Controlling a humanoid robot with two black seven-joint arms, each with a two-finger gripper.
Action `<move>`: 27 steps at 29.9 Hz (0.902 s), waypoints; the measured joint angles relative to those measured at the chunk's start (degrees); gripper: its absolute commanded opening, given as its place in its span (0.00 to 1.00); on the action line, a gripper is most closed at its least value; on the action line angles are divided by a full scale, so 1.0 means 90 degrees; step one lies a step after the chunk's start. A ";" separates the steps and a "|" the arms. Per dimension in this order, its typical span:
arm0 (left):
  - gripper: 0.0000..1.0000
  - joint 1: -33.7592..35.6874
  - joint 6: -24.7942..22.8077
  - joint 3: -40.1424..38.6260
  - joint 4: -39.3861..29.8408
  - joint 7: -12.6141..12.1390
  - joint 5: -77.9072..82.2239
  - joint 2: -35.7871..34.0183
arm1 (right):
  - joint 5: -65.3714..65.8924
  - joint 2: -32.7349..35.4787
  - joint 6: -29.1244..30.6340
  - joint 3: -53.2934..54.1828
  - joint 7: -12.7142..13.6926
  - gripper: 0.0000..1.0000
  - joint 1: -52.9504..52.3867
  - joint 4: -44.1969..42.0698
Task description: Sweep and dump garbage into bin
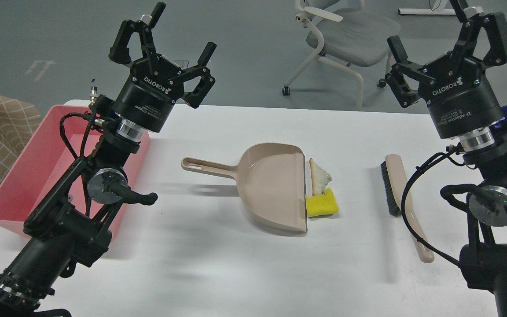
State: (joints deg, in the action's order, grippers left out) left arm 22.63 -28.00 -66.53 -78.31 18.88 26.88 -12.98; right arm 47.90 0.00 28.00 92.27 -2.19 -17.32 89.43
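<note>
The bin (13,176) is seen as smooth pink plastic; at its 3 o'clock the dustpan (271,189) shows matt beige plastic; the sponge block (321,205) looks porous; the table (218,264) is rendered smooth, faintly glossy white.

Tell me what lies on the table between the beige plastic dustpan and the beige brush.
In the head view, two pieces: a triangular white bread slice and a notched yellow sponge block, both at the dustpan mouth; bare table toward the brush.

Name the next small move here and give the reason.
Probably lower the open right gripper onto the brush. Both grippers are raised and empty, and the bread slice and sponge lie just off the dustpan lip, unswept.
</note>
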 measured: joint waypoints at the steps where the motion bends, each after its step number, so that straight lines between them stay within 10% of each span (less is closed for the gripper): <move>1: 0.98 0.0009 0.0000 -0.0004 0.0000 0.0000 0.0000 -0.0002 | 0.0000 0.0000 0.0000 0.0000 0.0000 1.00 0.0000 0.0002; 27: 0.98 -0.0004 0.0000 0.0036 -0.0169 -0.0077 0.0030 -0.0020 | 0.0000 0.0000 0.0000 0.0026 -0.0009 1.00 0.0079 0.0173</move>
State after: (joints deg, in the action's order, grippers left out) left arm 22.60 -28.00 -66.21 -79.83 18.19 27.15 -13.16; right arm 47.90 0.00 28.00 92.50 -2.27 -16.60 90.98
